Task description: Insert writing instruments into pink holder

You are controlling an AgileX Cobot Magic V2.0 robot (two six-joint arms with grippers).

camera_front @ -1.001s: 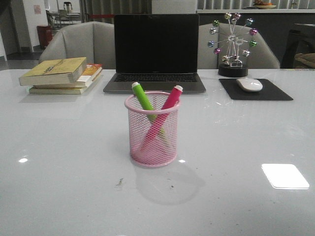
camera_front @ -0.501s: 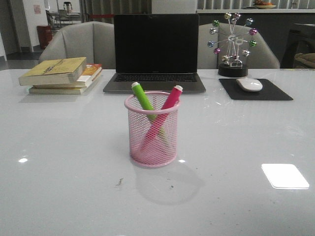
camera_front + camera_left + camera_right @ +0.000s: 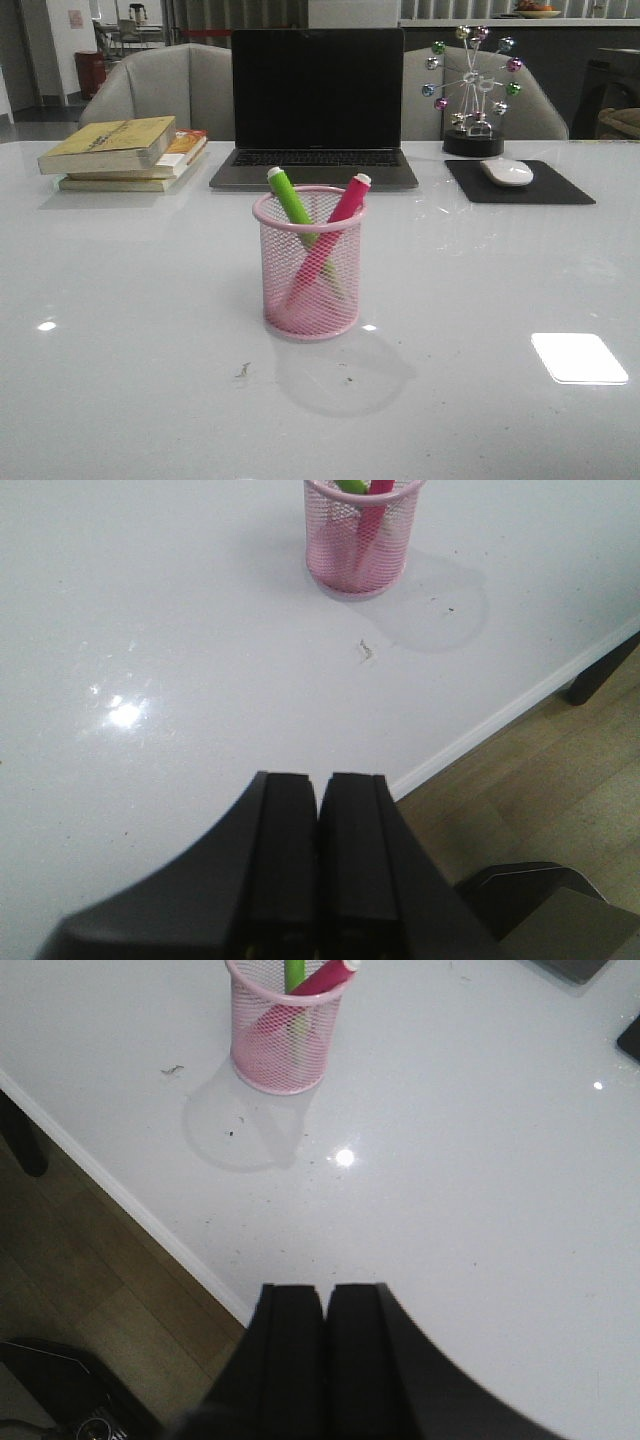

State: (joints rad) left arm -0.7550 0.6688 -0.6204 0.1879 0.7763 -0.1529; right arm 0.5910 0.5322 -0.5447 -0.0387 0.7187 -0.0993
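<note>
The pink wire-mesh holder [image 3: 309, 265] stands upright on the white table in the middle of the front view. Inside it the green highlighter [image 3: 289, 198] leans left and the magenta highlighter [image 3: 345, 203] leans right, crossed, their tops above the rim. The holder [image 3: 361, 540] also shows in the left wrist view, and the holder [image 3: 287, 1022] shows in the right wrist view. My left gripper [image 3: 320, 780] is shut and empty near the table's front edge, far from the cup. My right gripper [image 3: 324, 1290] is likewise shut and empty by that edge. Neither arm appears in the front view.
Behind the cup sit a laptop [image 3: 317, 105], a stack of books [image 3: 127, 152] at the back left, and a mouse [image 3: 507, 172] on a black pad with a ball ornament [image 3: 472, 90] at the back right. The table's front edge [image 3: 510, 710] borders wooden floor.
</note>
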